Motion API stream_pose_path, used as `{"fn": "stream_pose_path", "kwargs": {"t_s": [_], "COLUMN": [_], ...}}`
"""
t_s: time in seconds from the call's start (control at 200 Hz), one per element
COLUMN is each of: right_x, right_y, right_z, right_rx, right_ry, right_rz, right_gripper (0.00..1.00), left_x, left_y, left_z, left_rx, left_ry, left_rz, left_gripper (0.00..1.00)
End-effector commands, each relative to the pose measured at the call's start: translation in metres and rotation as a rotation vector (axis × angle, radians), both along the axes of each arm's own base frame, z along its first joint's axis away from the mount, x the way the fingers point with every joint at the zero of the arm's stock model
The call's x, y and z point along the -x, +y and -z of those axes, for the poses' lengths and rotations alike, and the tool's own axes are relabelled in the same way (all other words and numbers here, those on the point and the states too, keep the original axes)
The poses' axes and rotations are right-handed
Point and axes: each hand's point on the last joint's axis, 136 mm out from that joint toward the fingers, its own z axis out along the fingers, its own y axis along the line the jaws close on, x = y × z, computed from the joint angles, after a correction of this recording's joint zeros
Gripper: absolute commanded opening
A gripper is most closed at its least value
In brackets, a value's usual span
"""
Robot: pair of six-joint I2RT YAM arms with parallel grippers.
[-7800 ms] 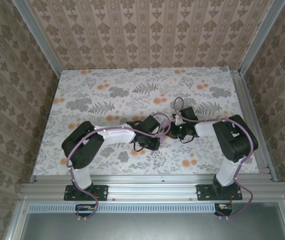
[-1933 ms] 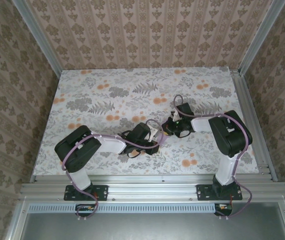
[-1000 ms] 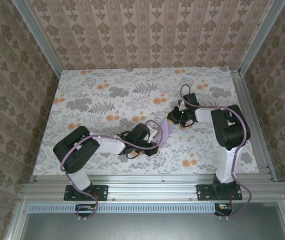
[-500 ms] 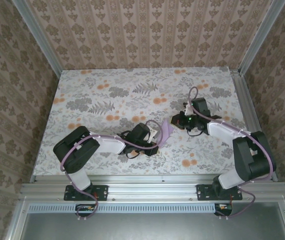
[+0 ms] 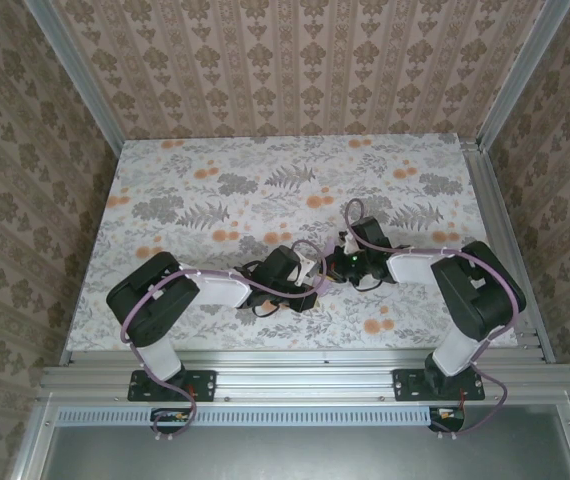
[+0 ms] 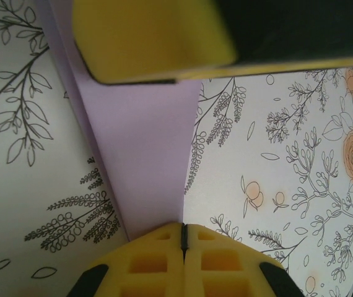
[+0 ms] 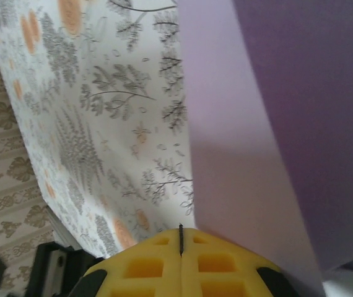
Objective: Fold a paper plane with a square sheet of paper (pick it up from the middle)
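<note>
Square sheet of paper (image 6: 142, 154), lilac, pinched by the left jaws; right jaws pressed together, over its far end

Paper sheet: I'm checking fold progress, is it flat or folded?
Folded: the paper sheet shows two panels of differing shade meeting along a crease.

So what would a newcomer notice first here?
First the lilac paper, pinched in the shut left jaws at the middle of the floral table. Then the patterned walls on three sides.
</note>
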Motion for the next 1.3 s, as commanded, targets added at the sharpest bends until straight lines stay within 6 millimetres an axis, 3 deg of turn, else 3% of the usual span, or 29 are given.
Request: {"fn": "stream_pose_path", "kwargs": {"t_s": [0.0,0.375,0.6,0.94,1.295], "right_x": [-0.017,-0.045,-0.056,-0.082,-0.104], "right_y": [0.002,-0.015,-0.036,-0.061,-0.071], "right_z": [0.000,0.031,0.047,0.047,0.048], "right_rx": [0.036,0.183,0.209,0.181,0.160], "right_ry": [-0.033,-0.028,-0.015,-0.020,-0.019], "right_rz": [0.012,0.023,0.044,0.095,0.118], "right_gripper": [0.06,0.07,0.07,0.07,0.06], "left_x": [0.056,0.061,0.065,0.073,0.076], "left_y": [0.066,0.071,0.074,0.083,0.085], "left_z": [0.066,0.068,0.069,0.073,0.073], "left_rx": [-0.307,-0.316,-0.320,-0.340,-0.343], "left_ry": [0.216,0.231,0.239,0.261,0.272], "left_rz": [0.033,0.042,0.045,0.054,0.057], "left_gripper": [0.03,0.02,0.02,0.02,0.02]}}
